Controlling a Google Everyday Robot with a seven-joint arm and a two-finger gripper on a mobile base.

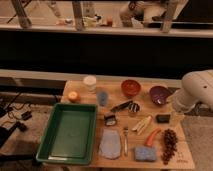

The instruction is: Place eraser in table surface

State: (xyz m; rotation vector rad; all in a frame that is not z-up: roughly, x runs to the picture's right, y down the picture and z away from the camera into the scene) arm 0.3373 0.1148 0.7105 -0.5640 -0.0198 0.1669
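Locate the light tan rectangular wooden table surface (80,89); every item listed below rests on it. The green rectangular plastic tray (67,131) occupies its left side.

The white robot arm (196,90) enters from the right edge and bends down over the right side of the table. Below the arm's lower end, find the gripper (176,118), well above the right edge of the table. You cannot tell whether the gripper is apart or closed.

Along the far edge, note the red-brown round bowl (131,88) and, to its right, the purple round bowl (159,94), which sits close beside the arm. Along the near edge, the grey-blue cloth (109,144) lies just right of the tray. The blue-grey rectangular sponge (144,153) lies further right, and the bunch of dark red grapes (170,142) lies near the right corner.

The white cylindrical cup (90,83) stands at the far left of the table, with the small orange round item (73,96) just in front of it.

The black-and-white clip-like item (110,119) sits near the tray's far right corner.

The small black rectangular eraser (162,118) lies on the table surface, in front of the purple bowl and just left of the gripper. You cannot tell whether the two touch.
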